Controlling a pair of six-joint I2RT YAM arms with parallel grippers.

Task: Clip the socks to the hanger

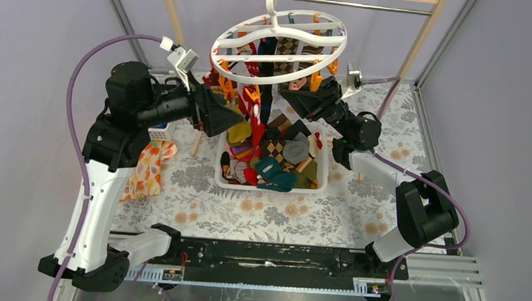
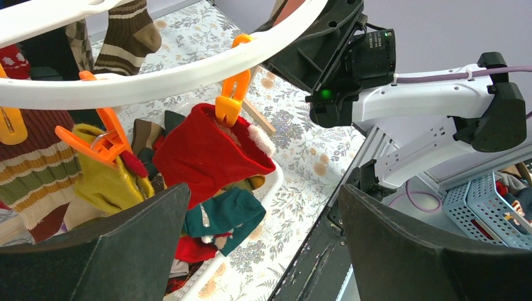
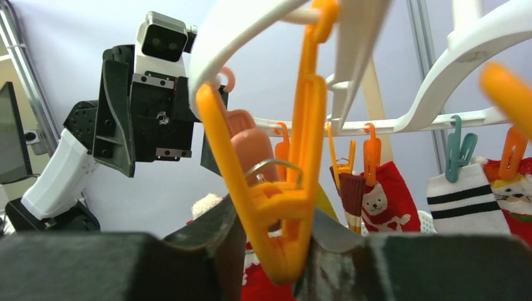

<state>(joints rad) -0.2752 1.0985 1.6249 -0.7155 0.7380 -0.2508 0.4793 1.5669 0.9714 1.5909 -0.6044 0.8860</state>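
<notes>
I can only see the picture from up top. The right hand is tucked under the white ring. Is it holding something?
Observer: Yes. Its wrist camera shows the right hand closed around an orange clip that hangs from the hanger.
Operator: And the left hand?
Observer: The left hand is open, with nothing between its fingers.
Operator: What's in front of it?
Observer: A red sock with a fluffy white cuff, hanging from a second orange clip.
</notes>
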